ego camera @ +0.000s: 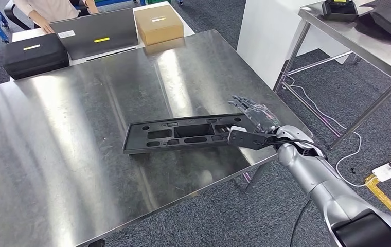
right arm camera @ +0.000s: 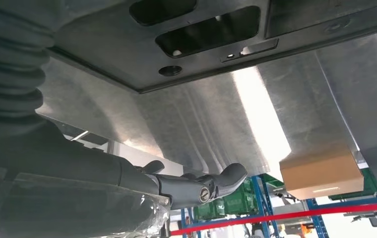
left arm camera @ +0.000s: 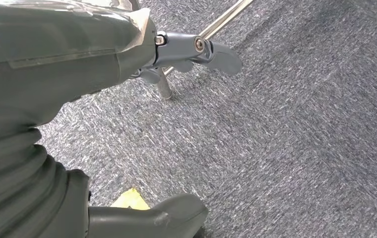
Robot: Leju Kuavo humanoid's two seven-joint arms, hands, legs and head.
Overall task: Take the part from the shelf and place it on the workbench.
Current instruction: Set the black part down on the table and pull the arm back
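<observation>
The part (ego camera: 180,134) I'm working with is a long, flat black plastic panel with rectangular cut-outs and a few small holes; from the head view it lies on the steel surface (ego camera: 80,154), stretching away from my right hand (ego camera: 255,121) toward the middle of the surface, and its far end looks to be down on the metal. Its near end is right at the hand, close to the surface's edge. I cannot tell from any view whether the fingers have hold of that end or merely lie alongside it: the head view shows them extended past the panel's end, and the right wrist view looks along the panel's face (right arm camera: 186,44) with the thumb (right arm camera: 226,181) standing off from it. My worry is that near end: if it is being carried and I let go carelessly, it could slap down and skid on the slick steel; if I pull back while a finger is caught in a cut-out, I judge I could drag the panel over the nearby edge. My left hand (left arm camera: 196,52) hangs over the carpet with nothing in it, fingers loosely apart.
</observation>
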